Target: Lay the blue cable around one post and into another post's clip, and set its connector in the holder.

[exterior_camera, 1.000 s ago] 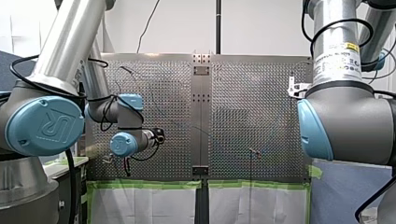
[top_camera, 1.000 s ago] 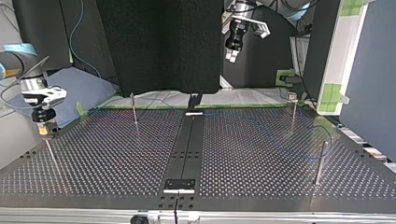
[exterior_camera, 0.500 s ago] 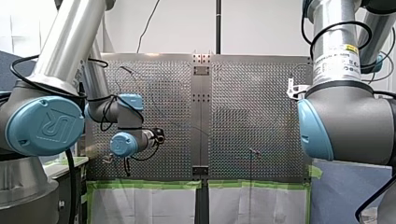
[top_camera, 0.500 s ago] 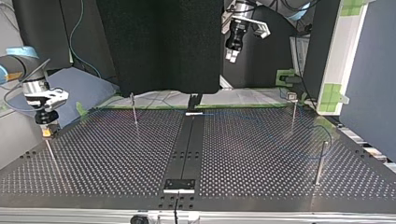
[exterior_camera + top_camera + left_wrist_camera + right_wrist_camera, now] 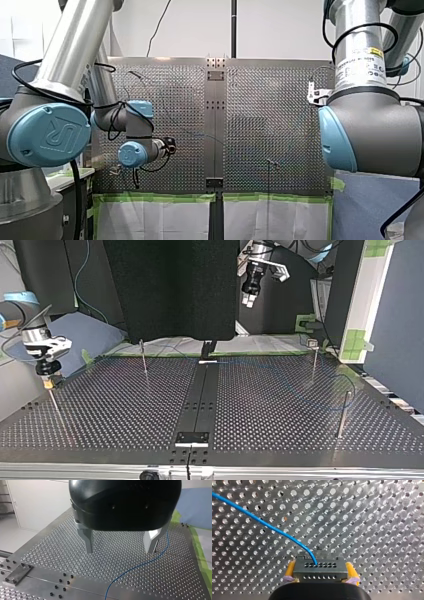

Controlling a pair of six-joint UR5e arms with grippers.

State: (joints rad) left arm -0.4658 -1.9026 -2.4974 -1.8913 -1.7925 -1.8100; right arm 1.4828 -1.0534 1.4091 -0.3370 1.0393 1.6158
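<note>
The right wrist view shows detail that the wider views lack. Our right claw (image 5: 320, 568) is clamped, with its yellow pads (image 5: 290, 570) on either side, on a grey connector (image 5: 320, 572) that has rows of small holes. The thin blue cable (image 5: 262, 521) leaves the connector's upper face, bends sharply and runs off across the perforated counter (image 5: 374, 525).

In the top view this claw sits at the view's left, just above a thin post (image 5: 54, 405). The connector is too small to make out there.

The left wrist view shows our left claw (image 5: 119, 550) above the counter. Its metal fingers (image 5: 88, 541) are spread wide with nothing between them, and the cable curves past close beside one finger. The top view places that claw high over the counter's far edge.
</note>
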